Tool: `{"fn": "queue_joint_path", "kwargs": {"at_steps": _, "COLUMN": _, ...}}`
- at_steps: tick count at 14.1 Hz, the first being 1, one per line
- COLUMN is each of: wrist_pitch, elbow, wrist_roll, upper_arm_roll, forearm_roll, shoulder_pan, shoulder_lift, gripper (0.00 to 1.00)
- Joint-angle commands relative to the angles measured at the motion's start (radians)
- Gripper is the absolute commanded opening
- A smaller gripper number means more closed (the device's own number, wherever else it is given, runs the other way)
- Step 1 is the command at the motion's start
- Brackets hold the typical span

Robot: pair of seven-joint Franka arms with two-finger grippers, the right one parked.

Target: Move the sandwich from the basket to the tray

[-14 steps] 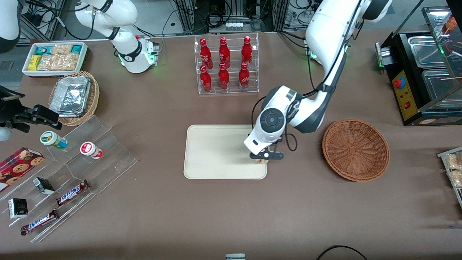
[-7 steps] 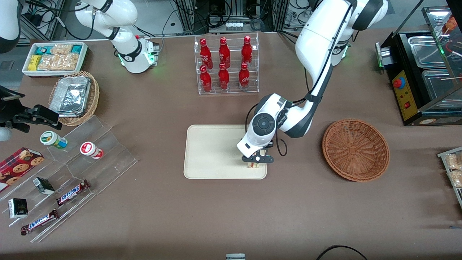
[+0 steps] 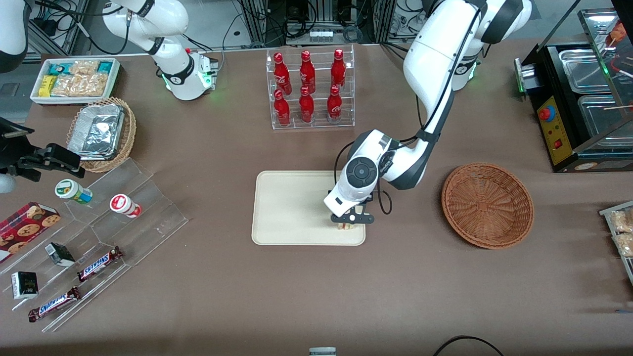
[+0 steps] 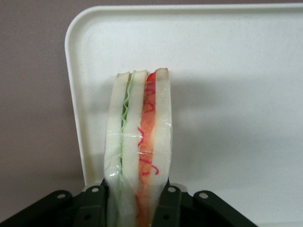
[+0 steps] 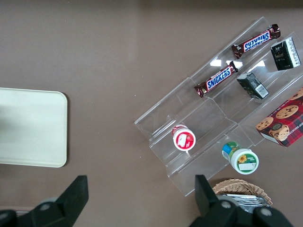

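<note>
My left gripper [image 3: 347,220] is shut on the sandwich [image 3: 346,226], a wedge of pale bread with green and red filling, held just over the cream tray [image 3: 292,207] near its corner closest to the basket and the front camera. In the left wrist view the sandwich [image 4: 139,151] sits squeezed between the two black fingers [image 4: 168,208], above the tray's rounded corner [image 4: 75,56]; whether it touches the tray I cannot tell. The reddish-brown wicker basket [image 3: 487,205] stands empty toward the working arm's end of the table.
A clear rack of red bottles [image 3: 309,89] stands farther from the front camera than the tray. A clear stepped shelf with snacks [image 3: 94,237], a tan basket with foil trays [image 3: 101,133] and a white bin of snacks [image 3: 74,79] lie toward the parked arm's end.
The gripper with the sandwich moved from the tray's edge nearest the basket inward over the tray, then held almost still over the last half second.
</note>
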Motion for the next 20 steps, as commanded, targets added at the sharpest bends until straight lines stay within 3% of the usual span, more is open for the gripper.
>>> {"fn": "queue_joint_path", "kwargs": {"at_steps": 1, "wrist_pitch": 0.029, "elbow": 0.026, "wrist_roll": -0.009, "upper_arm_roll": 0.012, "forearm_roll": -0.017, "shoulder_pan": -0.013, "shoulder_lift": 0.030, "gripper": 0.48}}
{"fn": "queue_joint_path", "kwargs": {"at_steps": 3, "wrist_pitch": 0.012, "elbow": 0.020, "wrist_roll": -0.010, "upper_arm_roll": 0.018, "forearm_roll": -0.016, "shoulder_pan": -0.001, "shoulder_lift": -0.009, "gripper": 0.74}}
{"fn": "queue_joint_path", "kwargs": {"at_steps": 4, "wrist_pitch": -0.038, "elbow": 0.012, "wrist_roll": -0.023, "upper_arm_roll": 0.021, "forearm_roll": -0.016, "shoulder_pan": 0.015, "shoulder_lift": -0.057, "gripper": 0.96}}
{"fn": "queue_joint_path", "kwargs": {"at_steps": 5, "wrist_pitch": -0.105, "elbow": 0.017, "wrist_roll": -0.036, "upper_arm_roll": 0.021, "forearm_roll": -0.014, "shoulder_pan": 0.038, "shoulder_lift": -0.093, "gripper": 1.00}}
{"fn": "queue_joint_path", "kwargs": {"at_steps": 12, "wrist_pitch": -0.439, "elbow": 0.011, "wrist_roll": -0.040, "upper_arm_roll": 0.029, "forearm_roll": 0.025, "shoulder_pan": 0.203, "shoulder_lift": -0.409, "gripper": 1.00}}
{"fn": "queue_joint_path", "kwargs": {"at_steps": 16, "wrist_pitch": -0.483, "elbow": -0.027, "wrist_roll": -0.037, "upper_arm_roll": 0.033, "forearm_roll": 0.117, "shoulder_pan": 0.315, "shoulder_lift": -0.500, "gripper": 1.00}}
{"fn": "queue_joint_path", "kwargs": {"at_steps": 20, "wrist_pitch": -0.526, "elbow": -0.061, "wrist_roll": 0.055, "upper_arm_roll": 0.039, "forearm_roll": 0.118, "shoulder_pan": 0.397, "shoulder_lift": -0.595, "gripper": 1.00}}
